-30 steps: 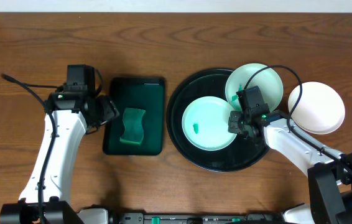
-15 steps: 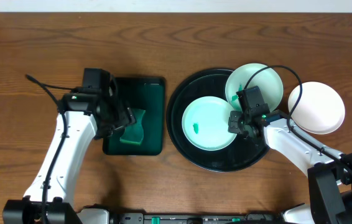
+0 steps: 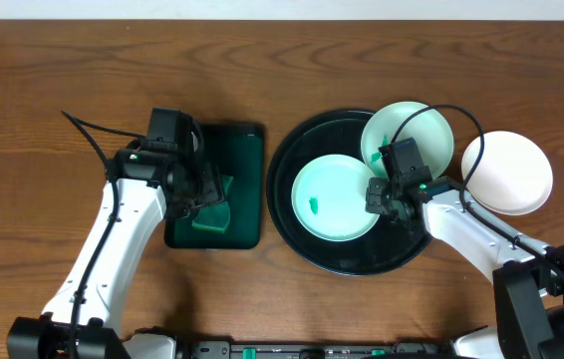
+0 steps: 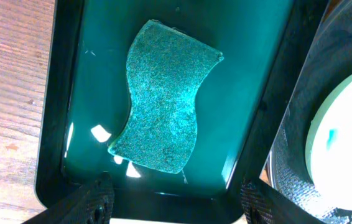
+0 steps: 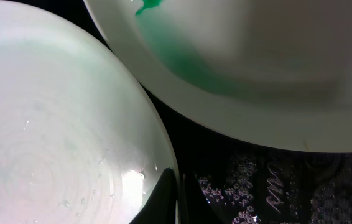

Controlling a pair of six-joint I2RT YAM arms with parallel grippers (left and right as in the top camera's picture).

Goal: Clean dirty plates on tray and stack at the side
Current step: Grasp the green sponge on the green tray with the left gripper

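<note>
Black and glossy, the round tray (image 3: 354, 257) lies right of centre, with a band of wood between its near rim and the front edge of the table (image 3: 53, 70). A mint plate (image 3: 330, 199) lies flat in it, closer to the left rim, with a small green smudge on its face. The right gripper (image 3: 383, 195) meets this plate at its right edge. In the right wrist view its dark fingertips (image 5: 163, 198) sit on either side of the rim, pinched onto it.

At the same depth, across a thin strip of wood, a dark green rectangular tray (image 3: 242, 150) holds a wavy green sponge (image 3: 210, 206) that lies apart from both long walls. The left gripper (image 3: 200, 191) hangs above the sponge, fingers (image 4: 92, 200) spread wide.

Farther back, a white plate (image 3: 509, 172) rests on the wood outside the round tray, to its right. Farthest, a second plate (image 3: 417, 128) overlaps the round tray's far right rim. Its edge overhangs the mint plate's, and green is smeared inside. It sits just beside the white plate, but I cannot tell whether they touch.
</note>
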